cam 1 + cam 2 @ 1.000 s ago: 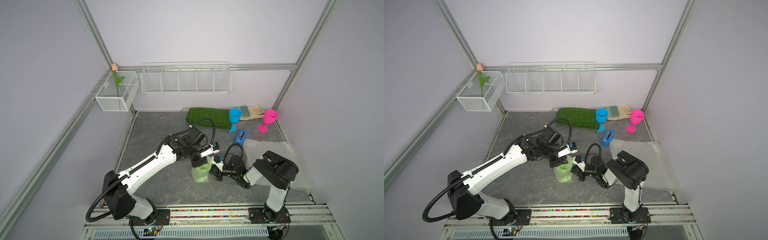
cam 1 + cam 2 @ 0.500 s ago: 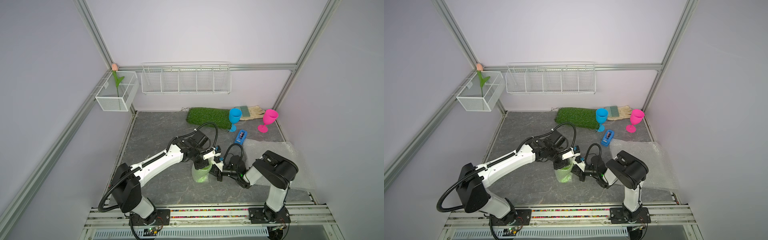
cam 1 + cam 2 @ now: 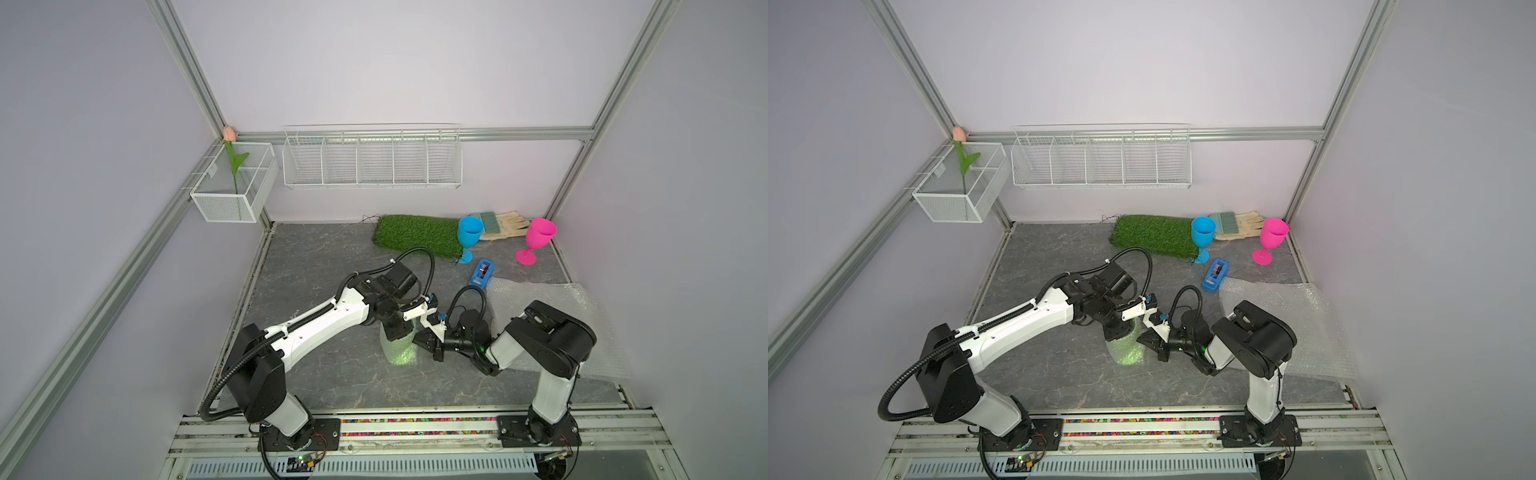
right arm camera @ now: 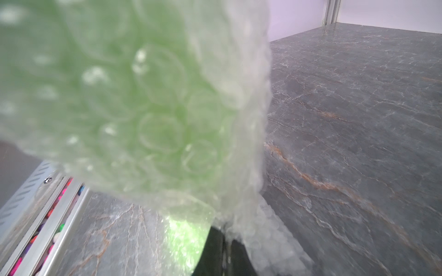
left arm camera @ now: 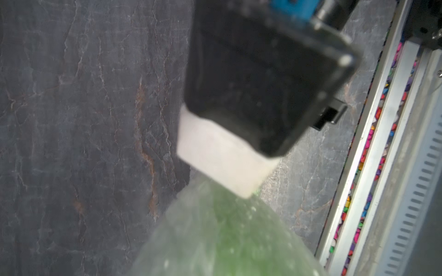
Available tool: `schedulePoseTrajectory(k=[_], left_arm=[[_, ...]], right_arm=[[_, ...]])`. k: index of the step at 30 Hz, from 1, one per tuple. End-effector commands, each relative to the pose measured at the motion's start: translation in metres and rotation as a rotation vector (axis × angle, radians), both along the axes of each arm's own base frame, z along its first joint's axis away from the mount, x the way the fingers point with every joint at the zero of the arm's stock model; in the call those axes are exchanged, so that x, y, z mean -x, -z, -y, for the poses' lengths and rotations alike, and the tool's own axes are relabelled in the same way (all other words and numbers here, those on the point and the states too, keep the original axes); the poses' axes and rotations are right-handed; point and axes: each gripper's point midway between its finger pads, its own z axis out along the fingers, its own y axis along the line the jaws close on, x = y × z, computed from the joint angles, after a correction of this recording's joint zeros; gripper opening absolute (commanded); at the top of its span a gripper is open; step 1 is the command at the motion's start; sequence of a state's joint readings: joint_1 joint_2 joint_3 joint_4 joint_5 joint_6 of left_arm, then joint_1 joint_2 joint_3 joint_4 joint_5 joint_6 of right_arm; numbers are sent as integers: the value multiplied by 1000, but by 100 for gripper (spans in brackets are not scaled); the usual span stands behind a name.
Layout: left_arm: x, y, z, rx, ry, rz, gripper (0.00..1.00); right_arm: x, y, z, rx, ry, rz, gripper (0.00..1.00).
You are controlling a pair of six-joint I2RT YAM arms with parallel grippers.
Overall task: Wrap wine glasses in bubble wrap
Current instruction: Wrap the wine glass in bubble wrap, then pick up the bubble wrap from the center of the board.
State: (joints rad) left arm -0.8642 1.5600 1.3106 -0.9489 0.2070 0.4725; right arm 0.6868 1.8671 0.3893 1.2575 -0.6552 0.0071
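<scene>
**Progress of the wrapping task.** The lime green goblet stands near the front middle of the surface. It is enclosed in a bubble wrap sleeve, and its colour shows through the sleeve in both top views.

The right tool is closed on the loose edge of that sleeve, pinching the sheet between its jaws at the goblet's side, as the right wrist view shows. The left tool sits at the top of the bundle. The left wrist view shows only one blurred white pad against the wrap, so it cannot be told whether this tool is wide or narrow.

No tape is visible on the sleeve, so it is probably not fastened yet. The blue tape dispenser lies well apart from the bundle, toward the back right. It is just beside a spare bubble wrap sheet spread flat under the right arm.

The sky blue goblet stands upright and bare at the corner of the green grass mat. The hot pink goblet stands upright and bare near the back right corner.

By this reading, one goblet of three is covered but needs securing. The other two are unwrapped and have yet to be brought to a sheet.
</scene>
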Motion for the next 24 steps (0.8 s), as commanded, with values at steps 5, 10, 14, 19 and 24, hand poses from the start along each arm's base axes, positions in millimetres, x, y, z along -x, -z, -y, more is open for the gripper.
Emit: schedulePoseTrajectory(k=[5,10,14,19,24], left_arm=[[-8,-75,-4,52,-76,84,41],[-23,-102,-20,112,-301,160,42],[-39,-111,-46,193,-647,198,41],[-23,-96,-65,118,-884,27,55],[-8,-61,-55,50,-939,-136,52]], right_arm=[[3,7,2,10,-13,-11,7],[2,8,2,11,-12,-13,7],[2,9,2,10,-11,-12,7],[3,11,1,14,-16,-19,7],[3,10,1,13,-20,-20,7]])
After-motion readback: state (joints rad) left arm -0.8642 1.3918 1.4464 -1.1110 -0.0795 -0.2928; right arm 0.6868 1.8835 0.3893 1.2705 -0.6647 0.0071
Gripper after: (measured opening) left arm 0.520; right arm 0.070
